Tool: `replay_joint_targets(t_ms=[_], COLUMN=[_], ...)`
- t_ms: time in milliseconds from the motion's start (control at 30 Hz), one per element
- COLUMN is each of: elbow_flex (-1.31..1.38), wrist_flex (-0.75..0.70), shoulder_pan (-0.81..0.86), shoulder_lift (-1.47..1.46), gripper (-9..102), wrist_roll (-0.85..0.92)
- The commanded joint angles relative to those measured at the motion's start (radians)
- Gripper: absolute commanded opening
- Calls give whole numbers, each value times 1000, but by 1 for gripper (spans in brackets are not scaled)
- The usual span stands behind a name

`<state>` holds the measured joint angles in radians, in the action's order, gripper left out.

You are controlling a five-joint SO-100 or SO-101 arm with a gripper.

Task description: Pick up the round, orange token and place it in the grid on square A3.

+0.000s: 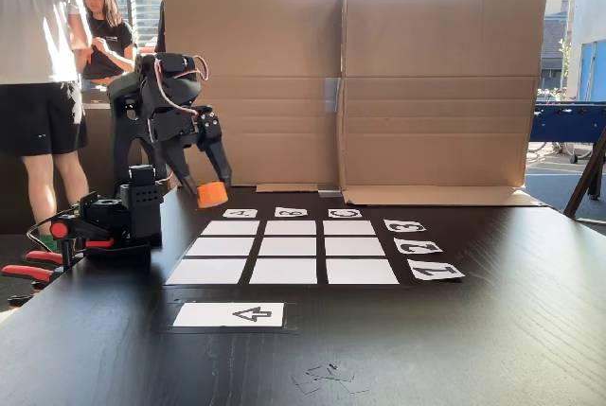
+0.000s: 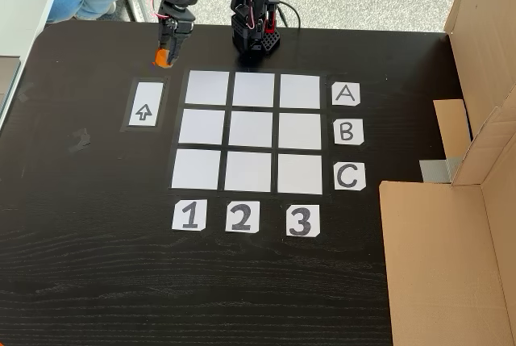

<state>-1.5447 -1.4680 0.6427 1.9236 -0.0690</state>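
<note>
Black table (image 2: 97, 281) holds the grid (image 2: 253, 131) (cells bare), fingers (image 1: 208, 190) clamped on the token (image 1: 212, 195) beside it.

Counter (image 2: 81, 265): dark wood, visible grain, low sheen. Grid (image 2: 253, 131): matt white paper cells. Token (image 1: 212, 195): smooth orange plastic, slight gloss. Screen at far side (image 1: 436, 84): plain brown corrugated cardboard, matt. Arm (image 1: 156, 103): black matt plastic.

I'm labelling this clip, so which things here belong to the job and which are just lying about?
Job:
- token, held in the gripper
- grid
- square A3
- letter cards and number cards

Lying about:
- arrow card
- cardboard screen
- clamps
- people behind the table
</note>
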Motion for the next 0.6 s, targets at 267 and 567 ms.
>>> replay_joint_targets(t_ms=[267,567], elbow_flex=[-118,-242], wrist_flex=[-97,-94], shoulder_pan=[-569,-1029], shoulder_lift=[196,155], gripper=[-1,-1], wrist_roll=[-193,-408])
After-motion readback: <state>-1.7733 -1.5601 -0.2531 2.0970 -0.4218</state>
